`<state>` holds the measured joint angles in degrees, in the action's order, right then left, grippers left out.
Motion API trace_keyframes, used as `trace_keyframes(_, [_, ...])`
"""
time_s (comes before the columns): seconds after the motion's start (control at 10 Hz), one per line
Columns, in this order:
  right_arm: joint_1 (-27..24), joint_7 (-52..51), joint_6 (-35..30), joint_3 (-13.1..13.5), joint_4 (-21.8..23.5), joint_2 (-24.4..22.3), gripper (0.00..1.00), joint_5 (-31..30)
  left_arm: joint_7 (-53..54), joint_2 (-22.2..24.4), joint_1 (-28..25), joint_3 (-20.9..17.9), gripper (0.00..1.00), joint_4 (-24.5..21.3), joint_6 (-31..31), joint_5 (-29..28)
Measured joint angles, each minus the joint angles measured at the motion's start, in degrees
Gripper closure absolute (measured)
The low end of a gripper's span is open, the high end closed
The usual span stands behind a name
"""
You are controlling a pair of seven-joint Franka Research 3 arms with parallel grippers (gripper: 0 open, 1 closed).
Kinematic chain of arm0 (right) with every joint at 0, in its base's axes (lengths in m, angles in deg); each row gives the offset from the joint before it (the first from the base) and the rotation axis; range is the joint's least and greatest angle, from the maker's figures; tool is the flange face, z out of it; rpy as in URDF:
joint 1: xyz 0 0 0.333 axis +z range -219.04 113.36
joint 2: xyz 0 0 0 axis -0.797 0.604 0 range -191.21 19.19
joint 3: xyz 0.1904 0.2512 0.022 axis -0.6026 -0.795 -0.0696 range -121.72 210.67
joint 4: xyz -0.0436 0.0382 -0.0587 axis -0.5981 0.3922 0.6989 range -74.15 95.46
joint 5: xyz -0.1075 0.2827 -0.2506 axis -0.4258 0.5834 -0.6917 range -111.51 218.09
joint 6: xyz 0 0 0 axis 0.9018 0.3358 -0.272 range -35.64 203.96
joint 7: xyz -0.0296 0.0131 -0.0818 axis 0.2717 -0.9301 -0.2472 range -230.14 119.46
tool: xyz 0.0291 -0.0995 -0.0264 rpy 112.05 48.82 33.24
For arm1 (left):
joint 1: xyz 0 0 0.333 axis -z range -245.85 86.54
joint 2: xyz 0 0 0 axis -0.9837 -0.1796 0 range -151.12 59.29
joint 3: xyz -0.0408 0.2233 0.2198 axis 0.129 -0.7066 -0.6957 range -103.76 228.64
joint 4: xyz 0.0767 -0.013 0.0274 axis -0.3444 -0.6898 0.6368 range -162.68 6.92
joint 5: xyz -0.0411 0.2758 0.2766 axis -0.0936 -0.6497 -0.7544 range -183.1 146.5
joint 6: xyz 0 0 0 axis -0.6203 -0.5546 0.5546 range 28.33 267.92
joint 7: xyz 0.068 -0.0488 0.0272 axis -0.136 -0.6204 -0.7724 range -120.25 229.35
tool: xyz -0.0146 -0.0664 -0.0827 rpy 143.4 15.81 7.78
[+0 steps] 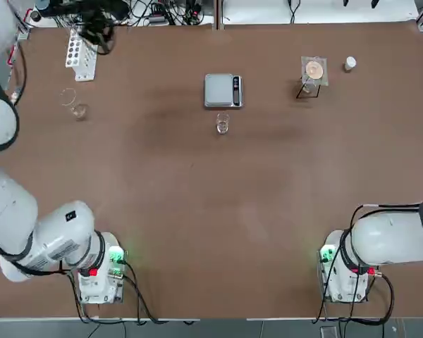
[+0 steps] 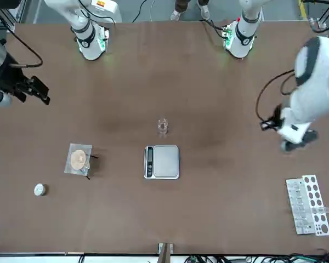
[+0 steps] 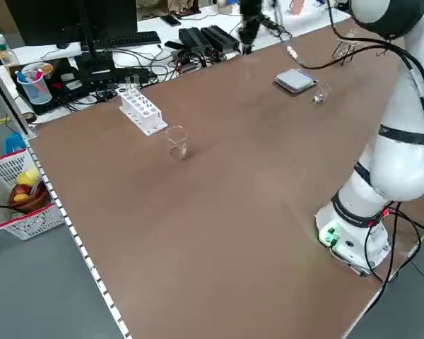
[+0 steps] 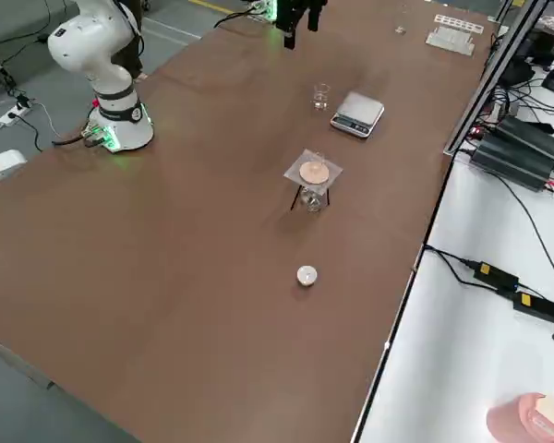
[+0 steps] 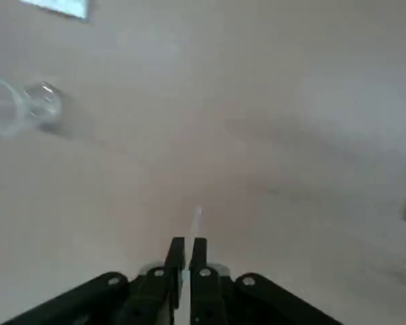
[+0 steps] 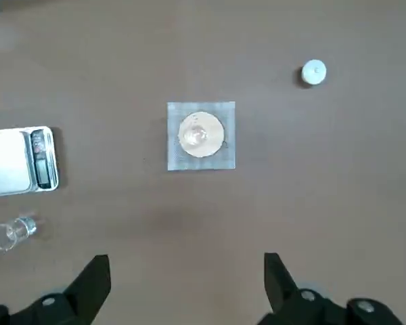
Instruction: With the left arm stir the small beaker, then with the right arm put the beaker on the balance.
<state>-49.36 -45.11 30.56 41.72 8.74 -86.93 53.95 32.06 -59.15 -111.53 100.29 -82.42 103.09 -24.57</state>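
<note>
Both steps pending: left gripper pinched together on a thin rod, well left of the beaker; right gripper spread, empty; beaker beside the scale.

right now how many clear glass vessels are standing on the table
3. The small beaker stands just in front of the balance. A larger flask stands near the test-tube rack at the left. A third sits under the square mesh stand at the right.

No legible text, label or number anywhere.
</note>
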Motion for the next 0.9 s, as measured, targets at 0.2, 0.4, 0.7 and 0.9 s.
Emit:
trace_keyframes(0.2, [0.3,-7.8,-0.2,-0.1,0.4,0.2,0.0,1.8,12.0,-0.3,-9.5,-0.1,0.92,-0.4,2.8,0.1])
trace_keyframes(0.4, [0.4,-17.4,0.0,-0.1,1.0,0.4,0.0,3.7,19.7,-1.1,-14.8,-0.2,0.92,-0.9,4.4,0.1])
trace_keyframes(0.7, [0.5,-30.0,0.8,-0.1,1.2,1.6,0.0,6.0,28.0,-3.7,-21.7,-0.3,0.92,-1.6,10.5,0.1])
trace_keyframes(0.9, [1.0,-34.8,2.0,-0.2,1.2,2.7,0.0,6.5,31.5,-7.5,-24.9,-0.4,0.92,-1.8,14.0,0.1])
